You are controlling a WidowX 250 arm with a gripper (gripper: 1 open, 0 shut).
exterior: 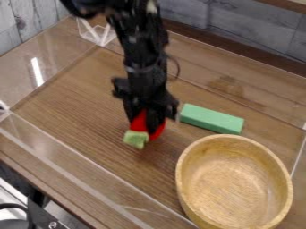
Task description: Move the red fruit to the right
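Note:
The red fruit (141, 128) is a small glossy red piece with a light-green leafy cap pointing down and left. It hangs just above the wooden tabletop, left of the bowl. My gripper (145, 122) points straight down and is shut on the red fruit, its black fingers (159, 118) clamped on either side of the red body. The image is motion-blurred around the arm.
A flat green rectangular block (212, 117) lies just right of the gripper. A large wooden bowl (234, 182) sits at the front right. Clear plastic walls (48, 54) ring the table, with a front edge (72, 170) close by.

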